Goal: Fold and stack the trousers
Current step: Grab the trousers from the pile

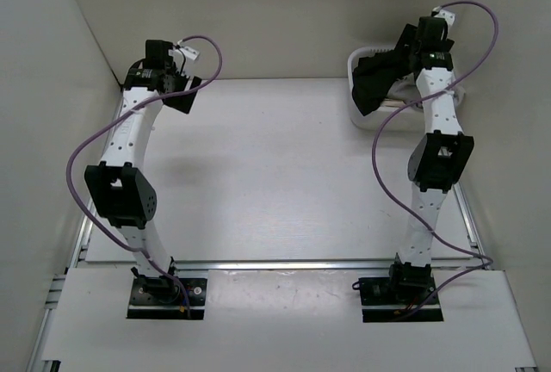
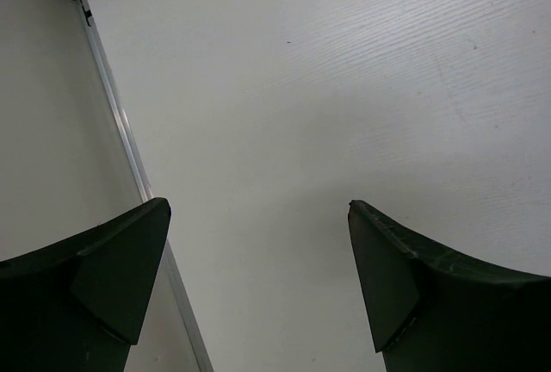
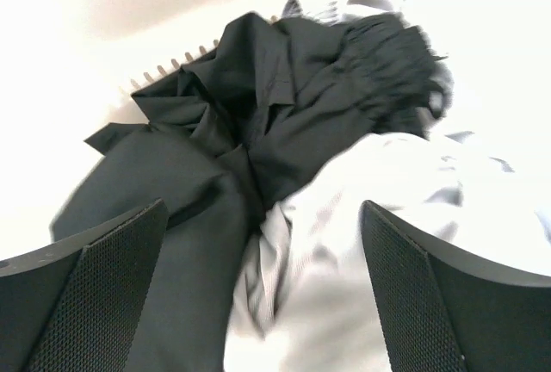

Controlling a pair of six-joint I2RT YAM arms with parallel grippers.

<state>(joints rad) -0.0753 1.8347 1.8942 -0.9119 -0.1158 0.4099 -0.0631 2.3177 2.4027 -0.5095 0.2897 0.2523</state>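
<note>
The black trousers [image 1: 372, 83] lie crumpled in a white basket [image 1: 356, 64] at the far right of the table, part of them hanging over its rim. From the right wrist they show as a bunched black heap [image 3: 258, 131] beside a light grey garment [image 3: 379, 243]. My right gripper [image 3: 263, 217] hovers just above both fabrics, jaws wide open and holding nothing. My left gripper [image 2: 258, 208] stands open over bare white table near the far left corner. From above, the left gripper [image 1: 176, 88] is far from the trousers.
The white table [image 1: 275, 165] is walled on the left, back and right. A metal rail [image 2: 120, 122] runs along its left edge. The grey garment fills the near part of the basket under my right gripper.
</note>
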